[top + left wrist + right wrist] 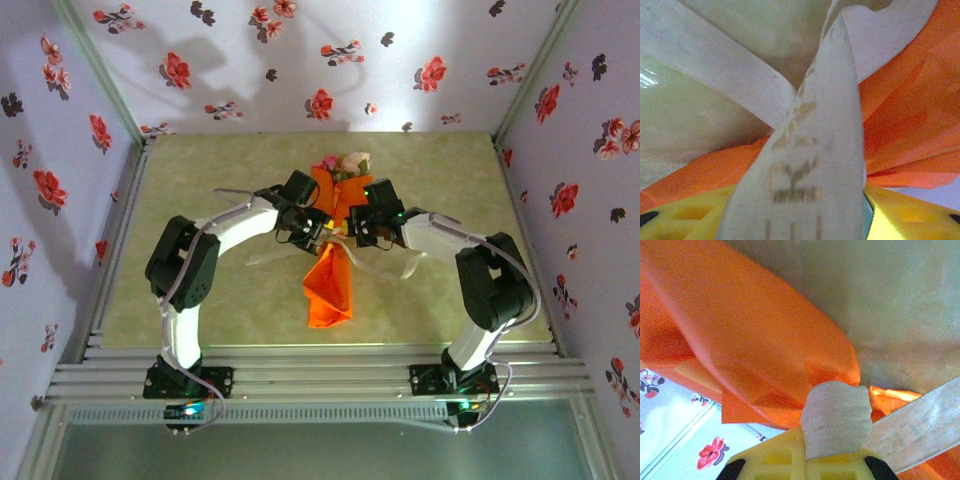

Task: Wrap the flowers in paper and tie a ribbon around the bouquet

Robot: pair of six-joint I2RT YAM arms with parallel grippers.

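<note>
The bouquet (329,283) lies in the middle of the table, an orange paper (750,335) cone with pink and cream flowers (345,163) at its far end. Both grippers meet at its pinched middle. My right gripper (832,455) (353,222) is shut on the ribbon (836,415), with a short cream end poking out of its yellow jaws and a strand running off right. My left gripper (311,222) is on the other side. In the left wrist view a broad strand of ribbon (810,165) covers its jaws and crosses a second strand over the paper (910,115).
The green table (200,190) is boxed in by walls (60,150) papered with red flower prints on the left, right and back. Loose ribbon ends (268,258) trail on the table to both sides of the cone. An aluminium rail (320,378) runs along the near edge.
</note>
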